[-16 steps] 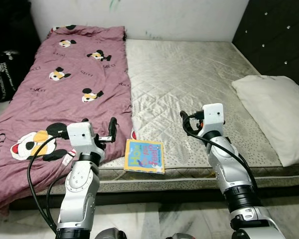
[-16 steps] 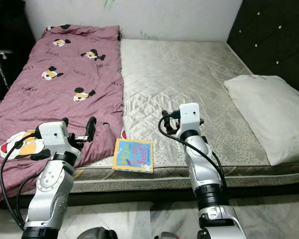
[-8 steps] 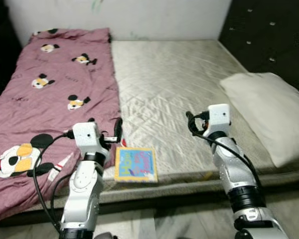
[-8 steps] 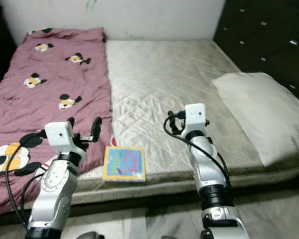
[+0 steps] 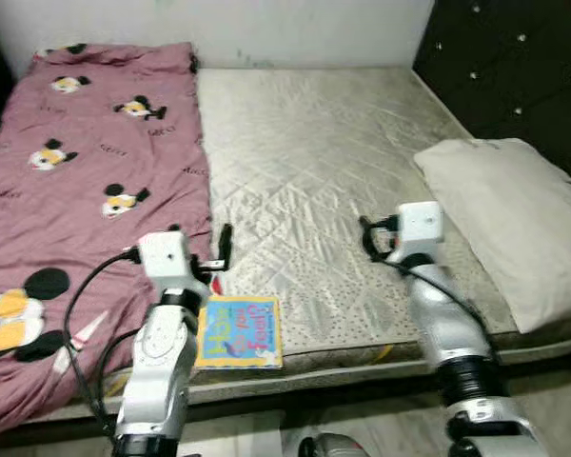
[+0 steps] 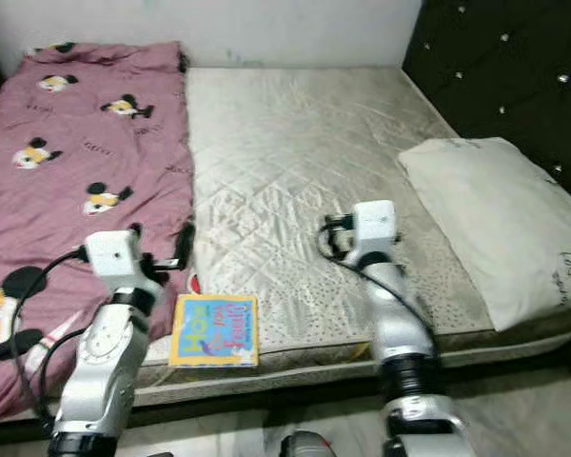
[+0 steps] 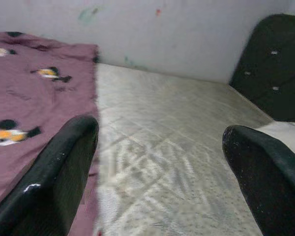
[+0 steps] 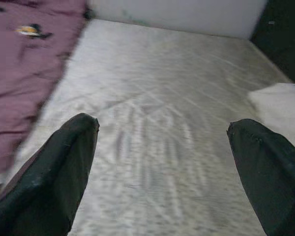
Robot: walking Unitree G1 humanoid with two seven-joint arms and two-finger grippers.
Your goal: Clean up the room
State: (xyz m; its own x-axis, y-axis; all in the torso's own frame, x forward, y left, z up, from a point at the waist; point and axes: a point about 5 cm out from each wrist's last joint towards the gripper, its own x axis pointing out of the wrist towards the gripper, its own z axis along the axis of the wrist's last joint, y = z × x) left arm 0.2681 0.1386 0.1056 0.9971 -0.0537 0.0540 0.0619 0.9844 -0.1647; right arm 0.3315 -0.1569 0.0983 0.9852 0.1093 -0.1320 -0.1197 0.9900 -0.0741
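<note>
Lying flat at the quilted mattress's near edge, a glossy square book sat beside the soft blanket; left gripper and right gripper gaped wide, empty.

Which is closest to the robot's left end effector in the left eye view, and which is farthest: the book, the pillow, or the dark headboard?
From the left end effector, which is open:
1. The book, right beside it at the near edge of the mattress.
2. The pillow, across the bed on the robot's right.
3. The dark headboard, behind the pillow at the far right.
</note>
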